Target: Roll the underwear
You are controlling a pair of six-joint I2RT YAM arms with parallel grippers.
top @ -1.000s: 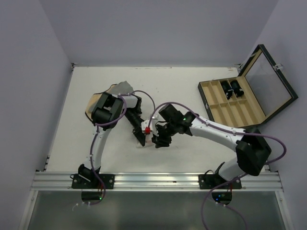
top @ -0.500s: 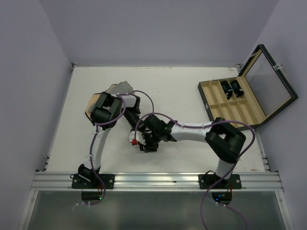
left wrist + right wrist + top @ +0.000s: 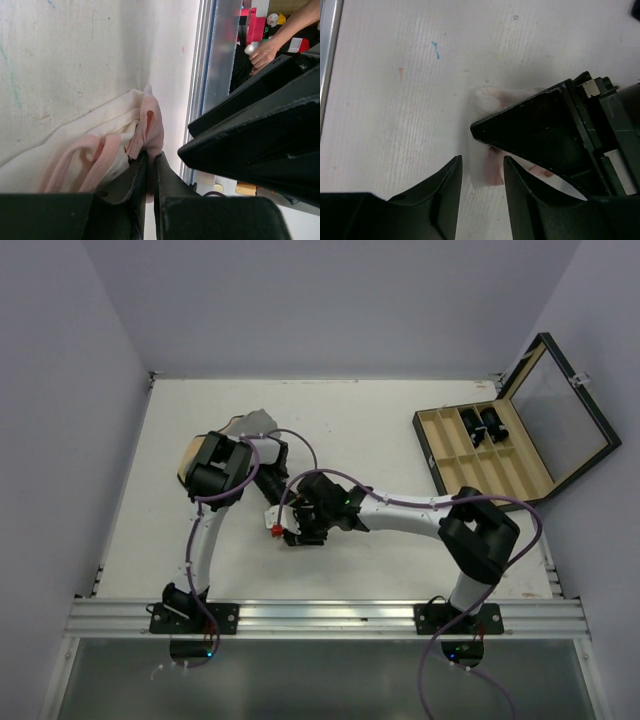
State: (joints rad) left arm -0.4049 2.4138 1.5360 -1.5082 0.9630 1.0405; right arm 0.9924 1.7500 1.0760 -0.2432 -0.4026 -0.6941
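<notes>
Surface (image 3: 380,430): white and scuffed, closed in by pale lilac walls (image 3: 330,300), with an aluminium rail (image 3: 320,615) along the near edge.
Back left: a tan cloth (image 3: 186,462) and a grey cloth (image 3: 258,421) lie bunched together. The left arm's wrist hides part of them, and they are apart from the garment.
Left gripper (image 3: 149,167): its fingers are pressed together on a fold of the underwear (image 3: 95,150), with the pink-trimmed edge pinched right at the tips.
Underwear position: a small crumpled white heap with pink bands, lying on the surface left of centre between the two grippers. From above, the two grippers cover almost all of it.
Right gripper (image 3: 482,197): its jaws are apart and hold nothing. A loose pink-edged corner of the garment lies just beyond the gap between the fingers. Whether either finger touches the cloth cannot be told.
In the way: in the right wrist view, the left gripper's black body lies across the garment and hides most of it from the right gripper.
Marks: a short blue streak (image 3: 436,50) on the bare surface, near the garment.
Far right: an open wooden case (image 3: 500,478) with its lid (image 3: 560,405) raised, well apart from the garment. Small black items (image 3: 485,423) sit in one back compartment.
</notes>
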